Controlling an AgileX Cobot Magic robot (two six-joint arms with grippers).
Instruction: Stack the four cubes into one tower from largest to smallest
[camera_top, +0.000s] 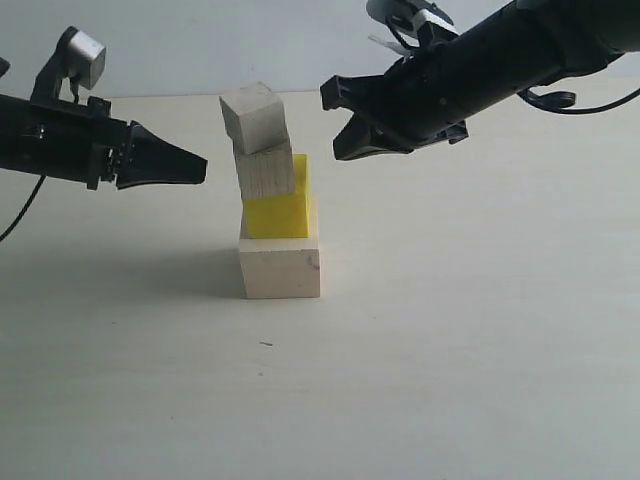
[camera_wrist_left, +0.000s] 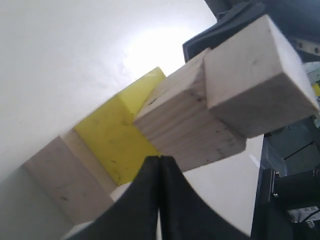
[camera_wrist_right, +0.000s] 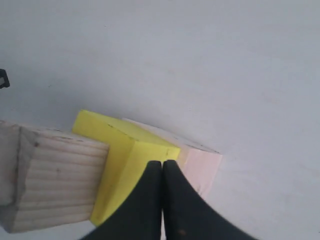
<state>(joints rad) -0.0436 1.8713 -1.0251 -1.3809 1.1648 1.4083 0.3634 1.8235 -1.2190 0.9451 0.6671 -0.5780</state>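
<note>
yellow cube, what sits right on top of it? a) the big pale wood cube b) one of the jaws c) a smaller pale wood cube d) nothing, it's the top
c: the smaller pale wood cube rests directly on the yellow cube, which itself sits on the big pale wood cube; one more pale cube, the top cube, caps the stack.

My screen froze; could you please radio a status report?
Left gripper, right gripper shut, empty. Big pale wood cube, yellow cube, smaller pale wood cube, tiny pale wood cube stacked, crooked. Nothing obstructing.
</note>
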